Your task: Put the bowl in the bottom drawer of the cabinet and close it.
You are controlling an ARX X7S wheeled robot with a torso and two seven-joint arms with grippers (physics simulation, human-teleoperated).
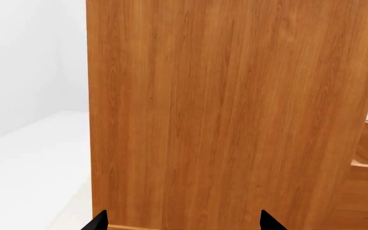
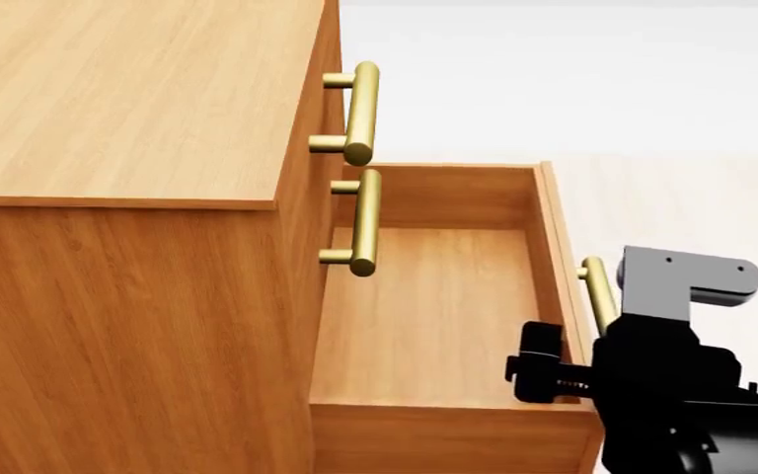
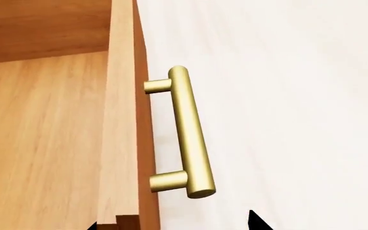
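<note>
Bowl is nowhere in any of the three views, so where it lies cannot be told from this moment; the bottom drawer (image 2: 438,306) stands pulled well out of the cabinet (image 2: 129,197) and its wooden floor is bare. The right gripper (image 3: 171,225) hangs at the drawer's front panel, with its two dark fingertips spread to either side of that panel's top edge and closed on nothing. The drawer's brass bar handle (image 3: 187,132) lies just beyond those tips on the outer face of the panel, its long axis running along the panel, away from the wrist. In the head view the right arm (image 2: 669,385) sits at the near front corner of the drawer, so this arm is clearly the nearer one to the handle and to the open box. The left gripper (image 1: 184,223) faces a plain side wall of the cabinet, its tips apart and empty. Judged from this, the drawer is still being opened, and pulling it further out with the right gripper comes next.
</note>
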